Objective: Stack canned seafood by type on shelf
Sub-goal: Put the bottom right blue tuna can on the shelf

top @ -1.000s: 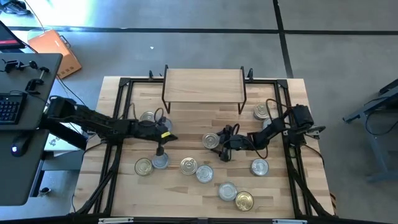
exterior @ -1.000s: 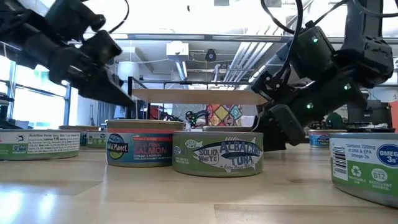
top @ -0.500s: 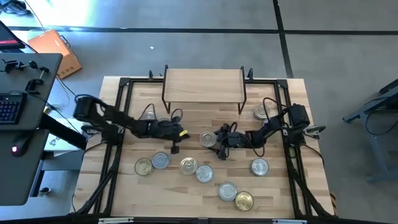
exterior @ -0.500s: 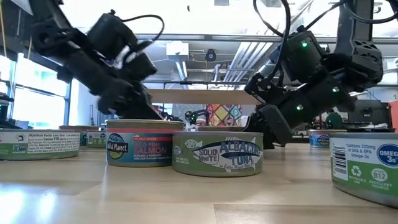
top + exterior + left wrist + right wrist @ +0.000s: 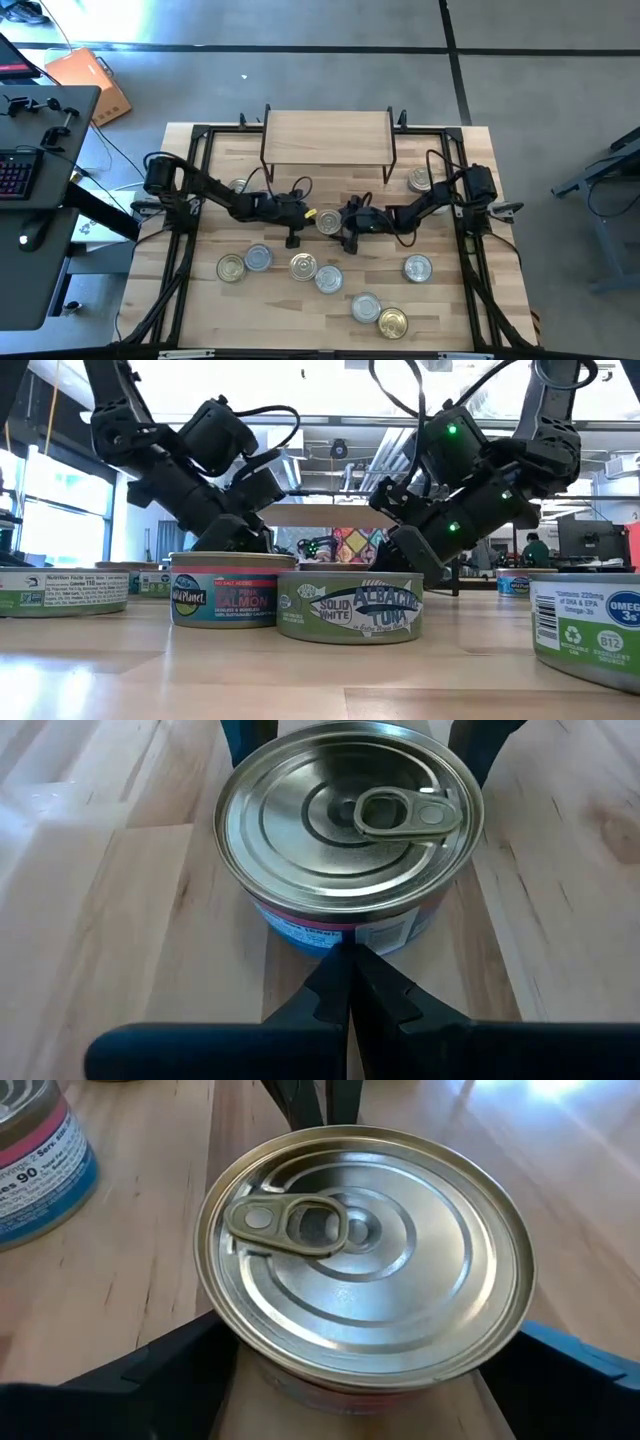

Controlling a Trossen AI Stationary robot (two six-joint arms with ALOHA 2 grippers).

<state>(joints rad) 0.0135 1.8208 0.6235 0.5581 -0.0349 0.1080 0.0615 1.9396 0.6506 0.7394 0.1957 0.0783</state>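
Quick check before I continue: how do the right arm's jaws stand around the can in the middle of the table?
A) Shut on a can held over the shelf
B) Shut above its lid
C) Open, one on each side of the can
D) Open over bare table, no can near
C: in the right wrist view the right gripper has its jaws spread, one at each side of the can.

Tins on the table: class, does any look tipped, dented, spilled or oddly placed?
Nothing stands out. The tins lie flat and upright, scattered over the table; the shelf is bare. The one tin between the open right gripper and shut left gripper looks undamaged.
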